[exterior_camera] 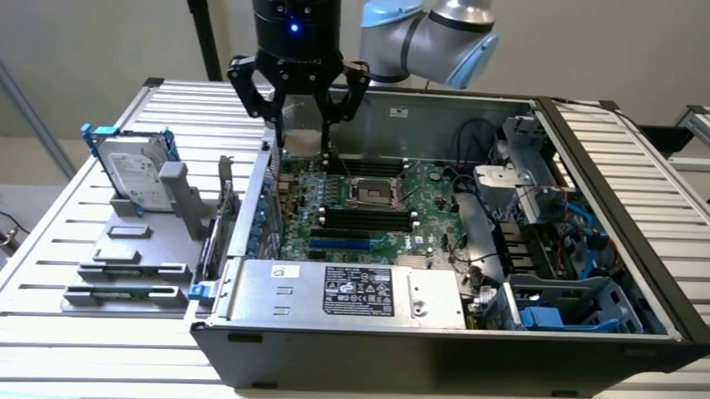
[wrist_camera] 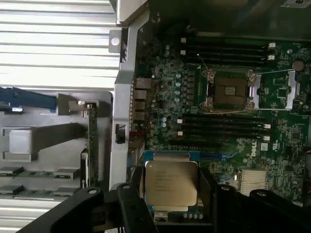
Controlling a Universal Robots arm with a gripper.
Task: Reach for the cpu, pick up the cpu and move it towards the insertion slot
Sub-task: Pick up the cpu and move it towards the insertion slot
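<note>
The tool (exterior_camera: pixel 302 125) hangs over the left part of the open computer case (exterior_camera: pixel 444 332), and it is pinching the cpu (wrist_camera: pixel 171 183) between its black fingers (wrist_camera: pixel 133 204): in the wrist view the chip's silvery plate faces the camera, level and square, with one dark finger on each of two opposite edges. Gripping it by the edges makes sense to me, since that leaves the flat top and the underside clear (the underside is what has to meet the socket). In the exterior view the chip shows as a pale square (exterior_camera: pixel 301 143) between the finger ends, held up in the air above the motherboard (exterior_camera: pixel 367 208), touching nothing below it. The insertion slot (exterior_camera: pixel 374 196) sits on the board a little to the exterior view's right of the tool and farther from the camera; from the wrist it reads as a metal frame around a dark centre (wrist_camera: pixel 229 90), flanked on both sides by the long black memory slots (exterior_camera: pixel 361 223). So the chip is lifted and carried over the case, but it is not yet above the socket. Over on the slatted desk (exterior_camera: pixel 66 208), a grey fixture (exterior_camera: pixel 139 249) keeps a hard drive (exterior_camera: pixel 131 170) upright in its blue frame, well apart from the work.
</note>
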